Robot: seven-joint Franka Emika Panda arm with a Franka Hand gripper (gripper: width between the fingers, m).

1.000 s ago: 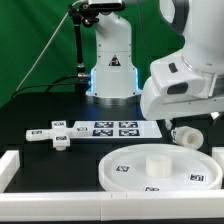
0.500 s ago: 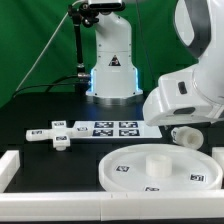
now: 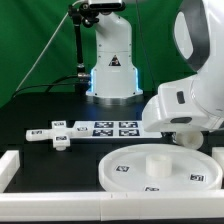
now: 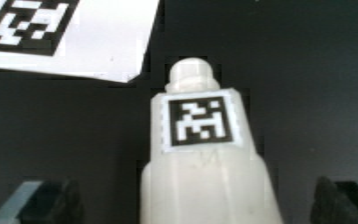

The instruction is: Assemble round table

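The Panda arm (image 3: 187, 98) hangs low over the black table (image 3: 40, 155), its gripper (image 4: 190, 204) straddling the round table's leg (image 4: 202, 140). In the wrist view the two dark fingers (image 4: 34, 200) stand wide apart, one on each side of the leg. A strip of black table shows between each finger and the white plastic, so nothing is gripped. The leg lies on its side, its narrower tip pointing toward a corner of the marker board (image 4: 78, 40), and a black-and-white square tag faces the camera.

In the exterior view the leg (image 3: 186, 136) shows only partly, tucked under the arm's bulky wrist, at about one o'clock from the large rimmed round disc (image 3: 125, 160). The disc lies flat near the front of the table, with a short raised hub (image 3: 157, 160) at its centre and tags on its face. The cross-shaped piece (image 3: 55, 135) rests flat at about ten o'clock from the disc and well apart from it. Its right arm lies just beside the end of the marker board (image 3: 112, 128) that is on the exterior view's left. That board lies at roughly eleven o'clock from the disc. The arm's base (image 3: 110, 70) stands behind the board, before a green backdrop (image 3: 30, 50).
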